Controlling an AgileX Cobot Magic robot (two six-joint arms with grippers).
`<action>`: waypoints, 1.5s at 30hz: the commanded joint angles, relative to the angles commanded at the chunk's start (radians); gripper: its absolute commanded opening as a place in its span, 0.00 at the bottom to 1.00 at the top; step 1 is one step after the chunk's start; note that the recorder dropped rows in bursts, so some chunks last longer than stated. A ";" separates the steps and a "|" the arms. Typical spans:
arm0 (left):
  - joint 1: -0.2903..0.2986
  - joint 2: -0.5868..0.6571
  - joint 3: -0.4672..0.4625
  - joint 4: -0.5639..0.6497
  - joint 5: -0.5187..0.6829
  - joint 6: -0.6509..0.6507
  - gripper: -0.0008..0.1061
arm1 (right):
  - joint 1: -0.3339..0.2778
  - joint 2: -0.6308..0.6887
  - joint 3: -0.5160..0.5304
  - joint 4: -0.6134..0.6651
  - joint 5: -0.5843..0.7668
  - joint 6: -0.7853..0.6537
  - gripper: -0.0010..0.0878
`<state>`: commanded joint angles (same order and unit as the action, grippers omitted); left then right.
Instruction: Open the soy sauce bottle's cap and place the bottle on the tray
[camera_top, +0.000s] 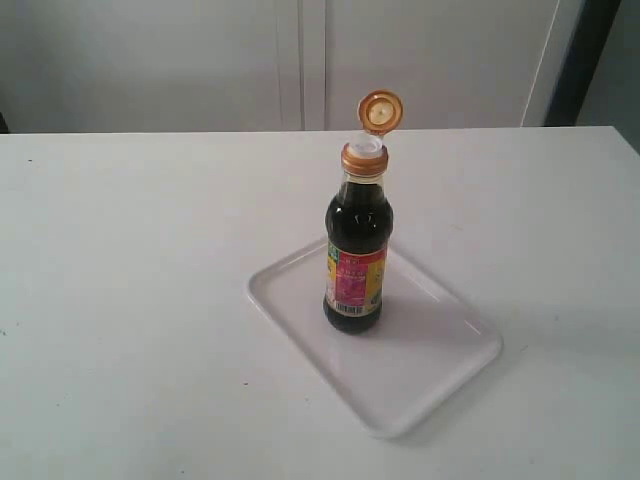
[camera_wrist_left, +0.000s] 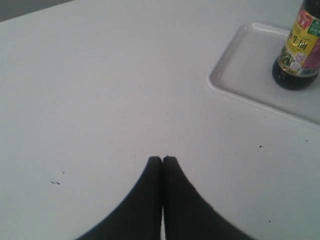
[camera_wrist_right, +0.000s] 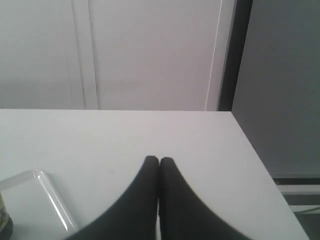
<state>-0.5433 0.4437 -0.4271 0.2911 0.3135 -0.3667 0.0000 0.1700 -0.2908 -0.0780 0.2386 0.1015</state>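
The soy sauce bottle (camera_top: 356, 255) stands upright on the white tray (camera_top: 440, 375) near the table's middle. Its golden-orange cap (camera_top: 380, 111) is flipped open on its hinge, and the white spout (camera_top: 364, 146) shows above the ribbed collar. Neither gripper appears in the exterior view. In the left wrist view my left gripper (camera_wrist_left: 162, 159) is shut and holds nothing, well away from the tray (camera_wrist_left: 240, 65) and the bottle's lower half (camera_wrist_left: 298, 52). My right gripper (camera_wrist_right: 159, 160) is likewise shut with nothing in it, over bare table beside a tray corner (camera_wrist_right: 42, 187).
The white table (camera_top: 130, 280) spreads all round the tray. A pale wall with cabinet panels (camera_top: 300, 60) stands behind its far edge. In the right wrist view the table's edge (camera_wrist_right: 260, 160) drops off beside a grey wall.
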 joint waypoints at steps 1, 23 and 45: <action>0.000 -0.019 0.014 0.000 -0.018 -0.004 0.01 | 0.000 -0.012 0.012 0.000 -0.013 0.000 0.01; 0.000 -0.135 0.090 0.001 -0.107 -0.019 0.01 | 0.000 -0.082 0.123 0.000 -0.043 0.008 0.01; 0.202 -0.326 0.274 -0.343 -0.128 0.336 0.01 | 0.000 -0.082 0.123 0.000 -0.043 0.008 0.01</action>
<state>-0.3410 0.1172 -0.1528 -0.0519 0.1856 -0.0304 0.0000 0.0880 -0.1676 -0.0781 0.1961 0.1093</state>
